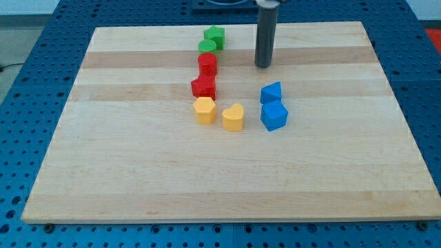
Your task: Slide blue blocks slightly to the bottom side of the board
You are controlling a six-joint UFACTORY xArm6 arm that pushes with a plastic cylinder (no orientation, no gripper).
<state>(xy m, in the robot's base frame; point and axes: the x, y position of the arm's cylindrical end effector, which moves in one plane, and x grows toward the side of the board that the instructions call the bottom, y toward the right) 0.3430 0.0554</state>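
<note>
My tip [263,65] rests on the wooden surface [138,186] near the view's top, a little right of centre; the arm ends in a plain dark rod, so there is no gripper to open, close or hold anything, and the tip touches no block. Just below it toward the view's bottom, with a clear gap between, sit the 2 blue blocks: the upper blue block [271,92], an angular piece whose exact shape I cannot make out, and the lower blue cube [273,116], the 2 touching or very nearly so. To the view's left of the tip runs a column of blocks. At its top the green block [214,36] and the green cylinder [206,47] press together, then the upper red block [207,64] and the lower red block [204,87] follow downward. Below those lie the yellow hexagonal block [204,109] and, to its right, the yellow heart-shaped block [233,118], which sits well left of the blue cube.
</note>
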